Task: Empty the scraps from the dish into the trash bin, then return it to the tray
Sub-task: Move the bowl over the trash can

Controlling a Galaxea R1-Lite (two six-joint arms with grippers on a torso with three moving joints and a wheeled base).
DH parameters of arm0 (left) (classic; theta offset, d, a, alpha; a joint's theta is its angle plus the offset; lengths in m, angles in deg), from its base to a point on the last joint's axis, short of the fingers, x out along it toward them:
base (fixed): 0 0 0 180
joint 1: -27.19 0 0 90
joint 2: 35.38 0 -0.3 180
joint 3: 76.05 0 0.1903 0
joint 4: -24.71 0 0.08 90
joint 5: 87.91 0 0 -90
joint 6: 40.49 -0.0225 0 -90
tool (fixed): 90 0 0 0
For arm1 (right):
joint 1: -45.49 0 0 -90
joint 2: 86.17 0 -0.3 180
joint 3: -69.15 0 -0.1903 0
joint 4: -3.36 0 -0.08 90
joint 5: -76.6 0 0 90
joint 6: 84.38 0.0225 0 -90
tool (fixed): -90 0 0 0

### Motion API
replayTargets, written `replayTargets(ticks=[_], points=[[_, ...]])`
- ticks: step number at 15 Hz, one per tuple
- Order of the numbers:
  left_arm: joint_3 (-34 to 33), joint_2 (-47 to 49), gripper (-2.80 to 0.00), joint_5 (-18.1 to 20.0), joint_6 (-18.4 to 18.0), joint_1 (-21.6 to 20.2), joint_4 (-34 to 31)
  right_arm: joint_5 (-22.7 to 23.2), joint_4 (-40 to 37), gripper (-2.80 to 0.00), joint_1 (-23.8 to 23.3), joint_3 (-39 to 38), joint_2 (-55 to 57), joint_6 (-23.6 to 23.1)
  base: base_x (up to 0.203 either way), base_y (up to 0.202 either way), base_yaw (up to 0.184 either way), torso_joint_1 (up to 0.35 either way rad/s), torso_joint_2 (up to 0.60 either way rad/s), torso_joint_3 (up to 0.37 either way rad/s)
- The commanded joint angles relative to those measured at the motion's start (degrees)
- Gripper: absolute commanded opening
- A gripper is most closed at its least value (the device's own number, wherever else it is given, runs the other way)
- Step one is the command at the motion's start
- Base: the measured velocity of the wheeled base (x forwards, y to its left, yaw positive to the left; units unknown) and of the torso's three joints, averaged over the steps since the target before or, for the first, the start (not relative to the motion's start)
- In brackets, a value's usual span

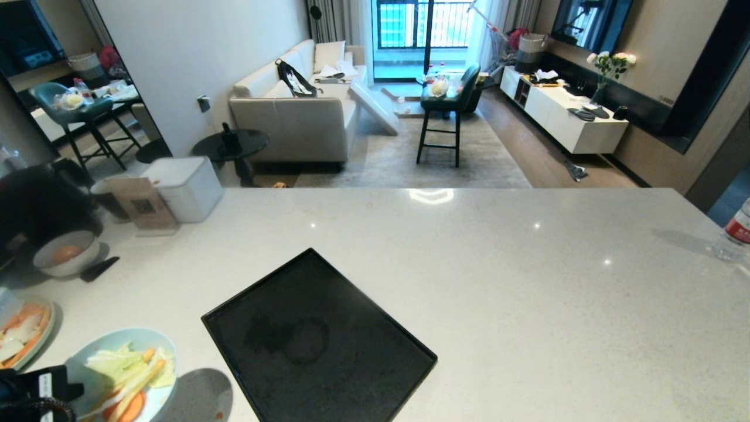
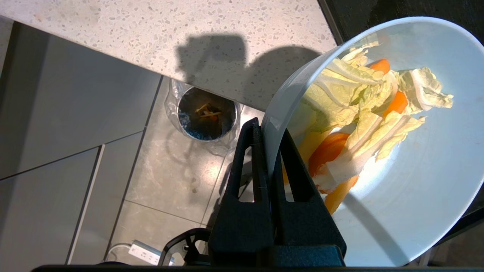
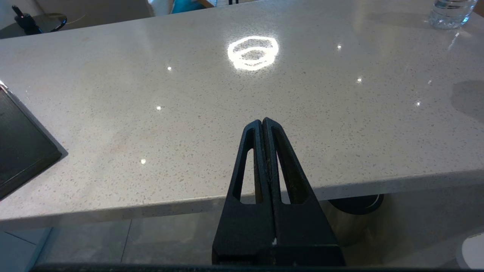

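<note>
The pale speckled tabletop (image 1: 469, 264) serves as landmark. At its far left corner stand a white box (image 1: 184, 187) and a brown card with a printed code (image 1: 142, 206), with a greyish-white bowl (image 1: 65, 255) holding something orange just nearer along that edge. A water bottle (image 1: 737, 231) stands at its right edge. Beyond its far edge are a white sofa (image 1: 304, 111), a dark bar stool (image 1: 448, 111) and a white low cabinet (image 1: 565, 114).
</note>
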Motion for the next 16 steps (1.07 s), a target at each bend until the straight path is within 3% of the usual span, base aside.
replayTargets(ticks=[1, 11, 16], points=[[0.03, 0.45, -2.80, -0.03, 0.08, -0.09, -0.10, -0.02, 0.04, -2.80, 0.01, 0.00, -0.02, 0.05, 0.000, 0.000, 0.000, 0.000, 0.00, 0.000], [0.12, 1.94, -2.80, -0.47, 0.17, -0.09, 1.39, -0.02, 0.04, -2.80, 0.01, 0.00, -0.02, -0.02, 0.000, 0.000, 0.000, 0.000, 0.00, 0.000], [0.17, 2.38, -2.80, -0.56, 0.17, -0.17, 1.39, -0.02, 0.04, -2.80, 0.01, 0.00, -0.02, -0.02, -0.163, 0.000, -0.001, -0.001, 0.00, 0.003]])
